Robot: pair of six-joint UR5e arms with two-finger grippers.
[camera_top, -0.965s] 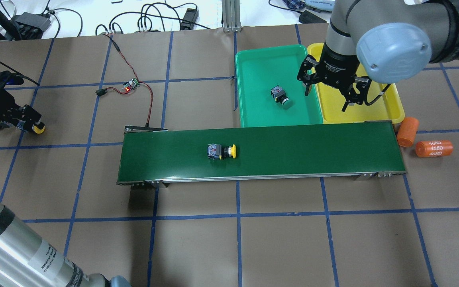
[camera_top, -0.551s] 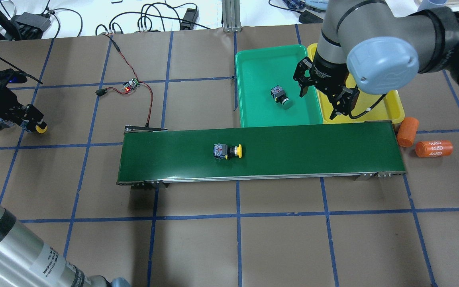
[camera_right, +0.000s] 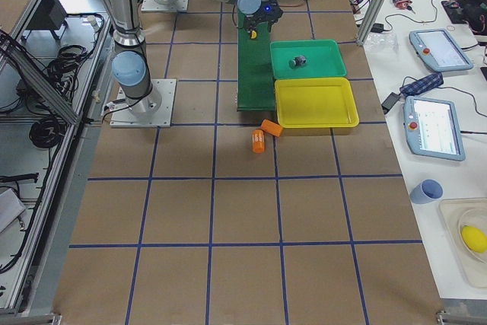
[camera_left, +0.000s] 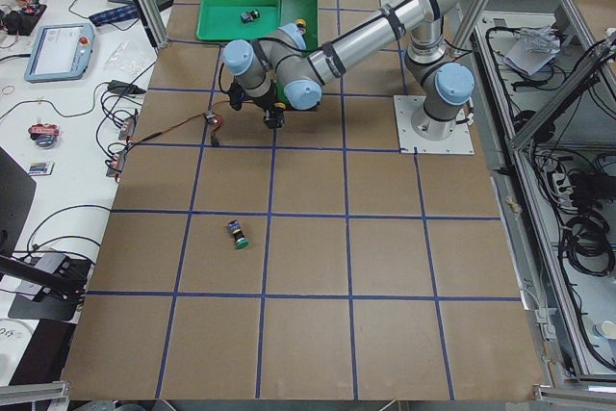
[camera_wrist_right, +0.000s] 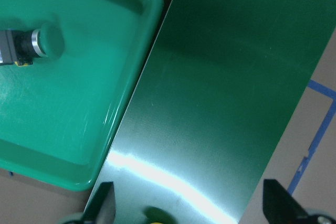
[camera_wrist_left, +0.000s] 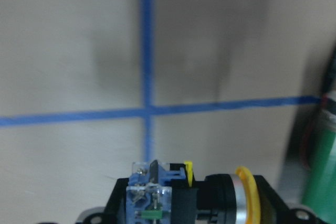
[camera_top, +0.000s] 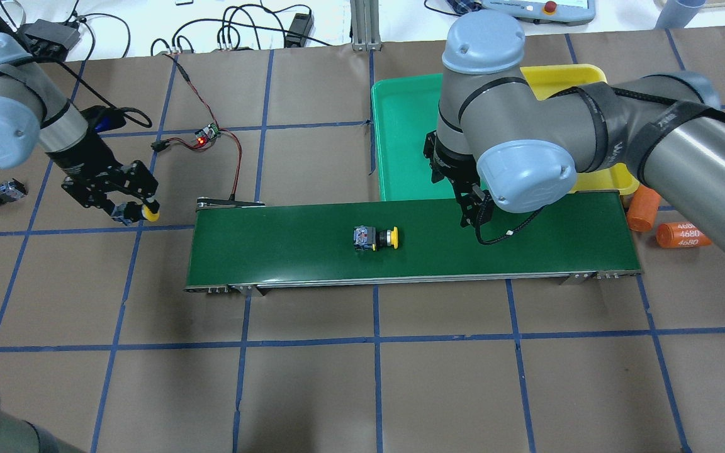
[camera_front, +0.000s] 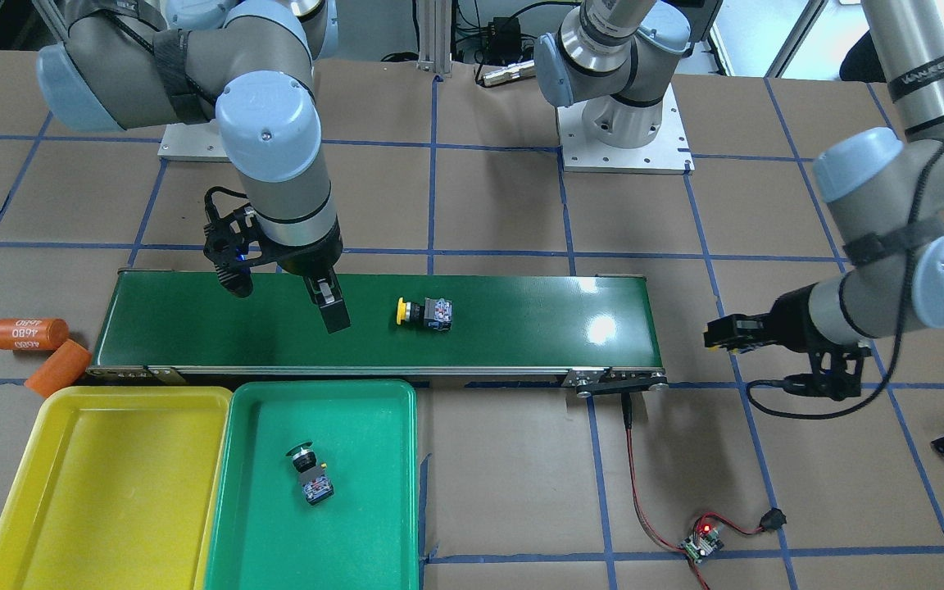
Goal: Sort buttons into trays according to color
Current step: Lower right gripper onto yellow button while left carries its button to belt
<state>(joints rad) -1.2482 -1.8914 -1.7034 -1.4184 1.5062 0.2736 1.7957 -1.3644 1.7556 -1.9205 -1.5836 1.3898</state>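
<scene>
The right tool (camera_front: pixel 286 301) is wide open over the belt (camera_front: pixel 521 324); beside it, the left tool (camera_top: pixel 132 211) grips a yellow button (camera_top: pixel 148 213).

Brown table (camera_top: pixel 362 390): conveyor (camera_top: pixel 274 251), trays (camera_front: pixel 111 492), cylinders (camera_top: pixel 683 234)

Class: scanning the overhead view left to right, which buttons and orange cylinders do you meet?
Green button on table → yellow button in left pincer → yellow button on belt → plain orange cylinder → cylinder marked 4680.

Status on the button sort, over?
Left tool shut on a yellow button, beside the belt. Right tool open over belt, short of the second yellow button. Green button in green tray. Nothing between.
</scene>
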